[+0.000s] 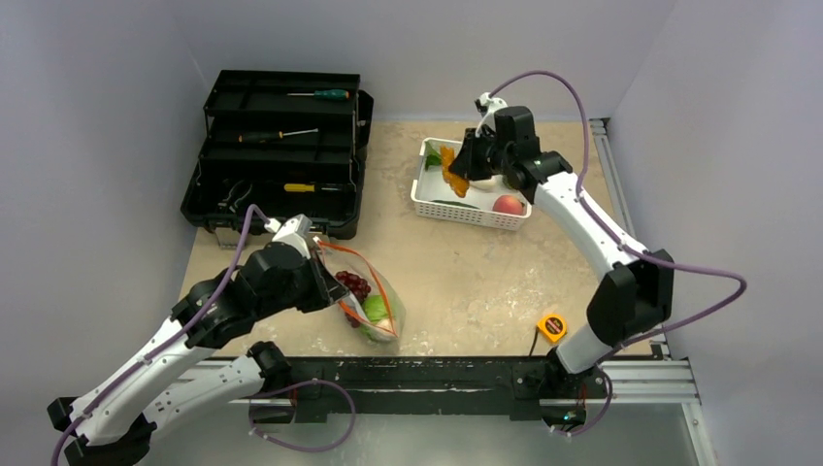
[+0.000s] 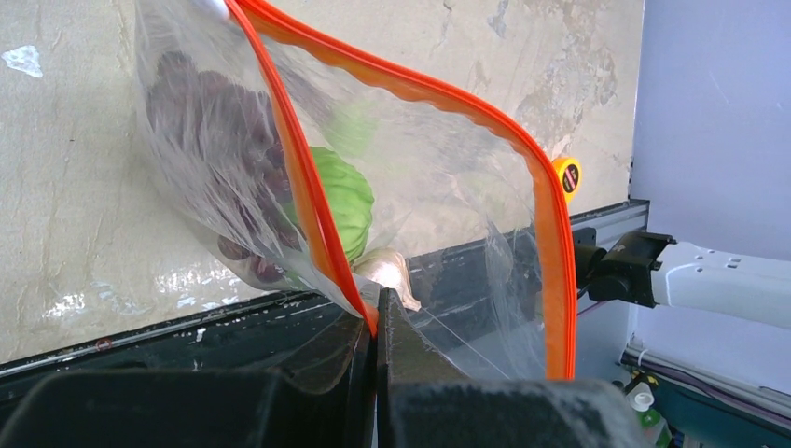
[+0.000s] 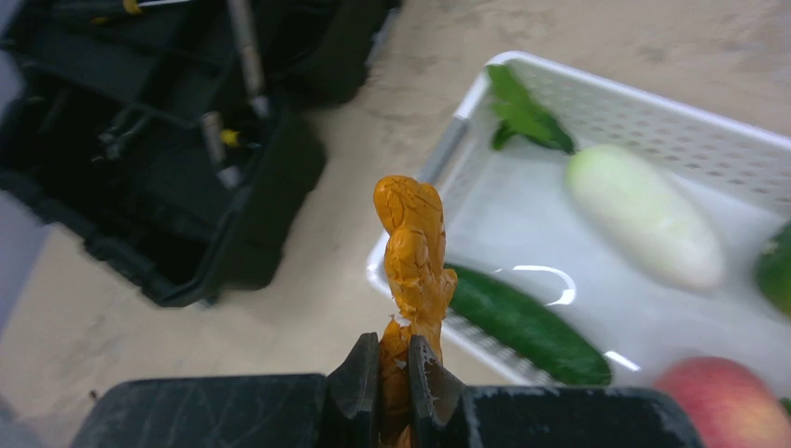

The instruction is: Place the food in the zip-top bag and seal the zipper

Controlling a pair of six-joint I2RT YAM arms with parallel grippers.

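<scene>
Right gripper [image 3: 394, 359] pinched shut on orange piece [image 3: 412, 247], held over left edge of white basket [image 1: 466, 209] at far side of desk [image 1: 466, 282]. Cucumber [image 3: 522, 322], peach [image 1: 509, 205] lie in basket. Left gripper [image 2: 376, 313] clamped on zipper [image 2: 298, 177] of zip-top bag [image 1: 374, 291], near-left of desk, mouth gaping open. Grapes [image 1: 354, 284], cabbage [image 2: 345, 196] inside bag.
</scene>
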